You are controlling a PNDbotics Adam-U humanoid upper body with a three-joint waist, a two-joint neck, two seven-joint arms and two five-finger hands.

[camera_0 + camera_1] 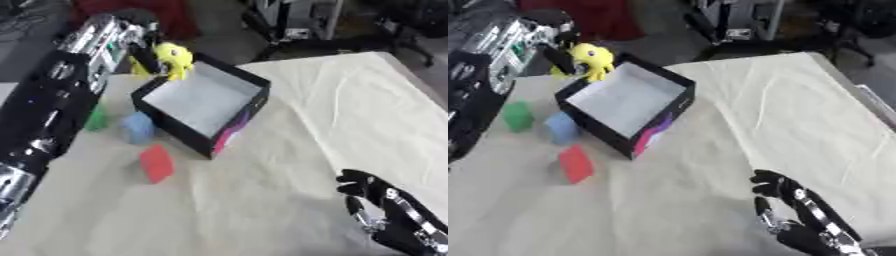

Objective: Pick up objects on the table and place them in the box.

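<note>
Table (332, 100): you had a cream cloth, creased, spread over the whole work surface.

Box (203, 100): your black open-topped box sat at the far left of the cloth, turned corner-on to you. Its pale inside floor showed bare; a pink and white patch marked the outer wall at its near corner.

Yellow toy (175, 59): you held a yellow soft figure at the box's far left corner, just above the rim. Whether it touched the rim could not be told.

Left hand (144, 52): your left arm came in from the upper left, and the dark fingers were curled round the yellow toy, pinching it from its left side.

Right hand (785, 212): you kept this hand idle at the lower right, over the cloth, fingers pointing left and relaxed, holding nothing. It was well apart from the box.

Red block (576, 163): it lay on the cloth near the box's near-left wall, on your side of it, not touching.

Blue object (562, 127): a pale blue lump sat just beside the box's left wall, between the red block and the green one.

Green object (518, 116): a small green piece stood left of the blue one, near the left arm; its exact shape could not be made out.
</note>
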